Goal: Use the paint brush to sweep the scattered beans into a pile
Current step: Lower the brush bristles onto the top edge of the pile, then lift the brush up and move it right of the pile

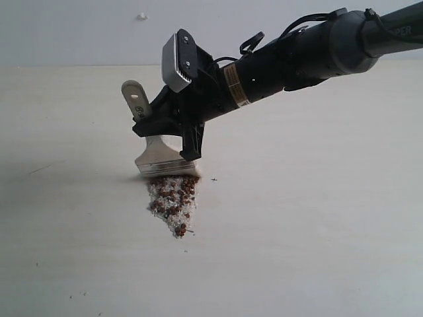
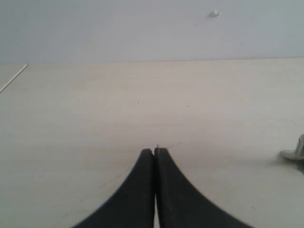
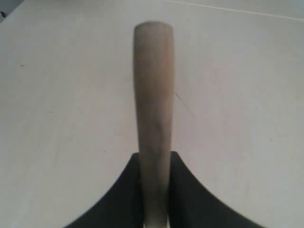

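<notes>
The paint brush [image 1: 157,153] stands tilted on the pale table, its off-white bristles pressed down at the far end of the beans [image 1: 173,201]. The beans lie in a narrow wedge-shaped pile of reddish-brown rounds and white grains. My right gripper [image 1: 173,132] is shut on the brush's wooden handle [image 3: 153,85], which sticks out past the fingertips [image 3: 178,164]. The hole in the handle's end shows in the exterior view. My left gripper [image 2: 155,151] is shut on nothing, well above bare table, and does not show in the exterior view.
The right arm [image 1: 297,53] reaches in from the upper right. A few stray specks [image 1: 73,296] lie near the front left. A small dark mark [image 1: 213,179] sits just right of the bristles. A white speck [image 1: 141,16] is on the back wall.
</notes>
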`<state>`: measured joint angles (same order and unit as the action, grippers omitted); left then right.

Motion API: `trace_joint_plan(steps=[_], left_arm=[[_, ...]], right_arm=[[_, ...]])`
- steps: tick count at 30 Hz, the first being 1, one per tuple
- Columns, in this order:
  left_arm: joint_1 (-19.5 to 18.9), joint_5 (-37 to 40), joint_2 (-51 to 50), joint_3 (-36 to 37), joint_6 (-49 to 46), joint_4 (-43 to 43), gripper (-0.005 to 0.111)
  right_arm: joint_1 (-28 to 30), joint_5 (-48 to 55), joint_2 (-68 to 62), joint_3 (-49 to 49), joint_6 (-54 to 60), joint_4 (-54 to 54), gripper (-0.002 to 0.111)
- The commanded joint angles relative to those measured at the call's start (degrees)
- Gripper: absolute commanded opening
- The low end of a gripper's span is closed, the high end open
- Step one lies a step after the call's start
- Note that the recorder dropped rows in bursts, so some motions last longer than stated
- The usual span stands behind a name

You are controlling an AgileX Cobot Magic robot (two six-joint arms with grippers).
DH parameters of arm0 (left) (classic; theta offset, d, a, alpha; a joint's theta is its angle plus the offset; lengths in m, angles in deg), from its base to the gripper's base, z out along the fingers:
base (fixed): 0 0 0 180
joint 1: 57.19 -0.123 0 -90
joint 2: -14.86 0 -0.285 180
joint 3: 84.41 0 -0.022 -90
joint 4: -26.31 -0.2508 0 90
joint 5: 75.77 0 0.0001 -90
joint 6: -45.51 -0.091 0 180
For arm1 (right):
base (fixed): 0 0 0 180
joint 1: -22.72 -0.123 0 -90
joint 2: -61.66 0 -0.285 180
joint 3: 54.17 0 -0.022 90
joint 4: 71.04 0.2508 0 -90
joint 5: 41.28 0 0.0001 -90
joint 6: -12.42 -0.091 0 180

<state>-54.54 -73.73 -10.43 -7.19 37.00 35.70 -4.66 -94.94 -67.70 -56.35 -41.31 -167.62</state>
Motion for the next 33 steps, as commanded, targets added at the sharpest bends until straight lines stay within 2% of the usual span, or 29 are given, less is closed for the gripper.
trace_joint_plan(steps=[1,5,12,14,16,19,23,26,27,29,30,33], left_arm=[[0.1,-0.2,0.2,0.0,-0.1,0.2,0.000],[0.1,-0.2,0.2,0.0,-0.1,0.2,0.000],[0.1,-0.2,0.2,0.0,-0.1,0.2,0.000],[0.1,-0.2,0.2,0.0,-0.1,0.2,0.000],[0.1,-0.2,0.2,0.0,-0.1,0.2,0.000],[0.1,-0.2,0.2,0.0,-0.1,0.2,0.000],[0.1,-0.2,0.2,0.0,-0.1,0.2,0.000],[0.1,-0.2,0.2,0.0,-0.1,0.2,0.000],[0.1,-0.2,0.2,0.0,-0.1,0.2,0.000],[0.1,-0.2,0.2,0.0,-0.1,0.2,0.000],[0.1,-0.2,0.2,0.0,-0.1,0.2,0.000],[0.1,-0.2,0.2,0.0,-0.1,0.2,0.000]], right_arm=[[0.2,-4.2,0.5,-0.3,-2.3,-1.1,0.000],[0.2,-4.5,0.6,-0.3,-2.5,-1.0,0.000],[0.2,5.0,8.9,-0.3,-3.8,-0.6,0.000],[0.2,13.4,12.2,-0.3,-13.7,-1.0,0.000],[0.2,27.0,15.5,-0.3,-31.2,-3.4,0.000],[1.3,36.5,18.2,1.0,-45.4,-3.4,0.000],[3.7,41.4,20.7,4.5,-50.2,-3.4,0.000],[3.8,61.6,21.8,10.2,-48.6,-3.4,0.000],[3.8,67.2,22.1,11.5,-47.5,-2.8,0.000],[3.8,80.0,22.6,13.5,-34.2,14.1,0.000],[3.8,85.4,23.0,13.0,-18.9,27.0,0.000],[3.8,94.7,23.5,10.5,17.0,55.9,0.000]])
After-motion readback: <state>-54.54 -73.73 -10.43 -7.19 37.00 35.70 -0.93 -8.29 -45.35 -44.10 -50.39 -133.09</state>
